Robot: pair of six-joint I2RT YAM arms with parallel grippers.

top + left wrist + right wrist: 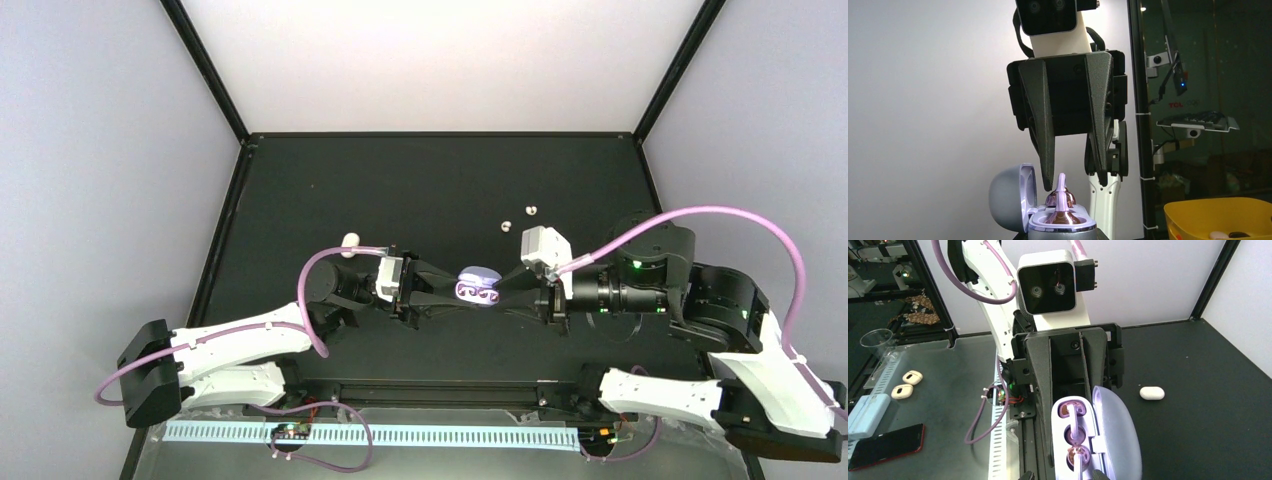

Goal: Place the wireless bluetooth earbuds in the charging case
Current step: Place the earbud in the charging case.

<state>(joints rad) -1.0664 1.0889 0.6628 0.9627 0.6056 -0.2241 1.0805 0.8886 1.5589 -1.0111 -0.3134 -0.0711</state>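
The purple charging case (478, 274) hangs open above the table, lid up. My left gripper (458, 290) is shut on its base from the left; its dark fingers (1044, 390) run along the case (1113, 440). Two glossy purple earbuds (1061, 216) sit in the wells, stems sticking up. My right gripper (500, 291) comes in from the right, its jaws open either side of the stem of the bud nearest it (1077, 459). That gripper (1075, 185) shows from the front in the left wrist view, its left fingertip beside the stem. Two white earbuds (505, 226) lie behind on the black mat.
A white case (349, 240) lies shut on the mat to the left, also seen as a white case (1152, 393) in the right wrist view. A yellow bin (1218, 215) stands beyond the table. A phone (883, 445) lies on the bench outside the frame.
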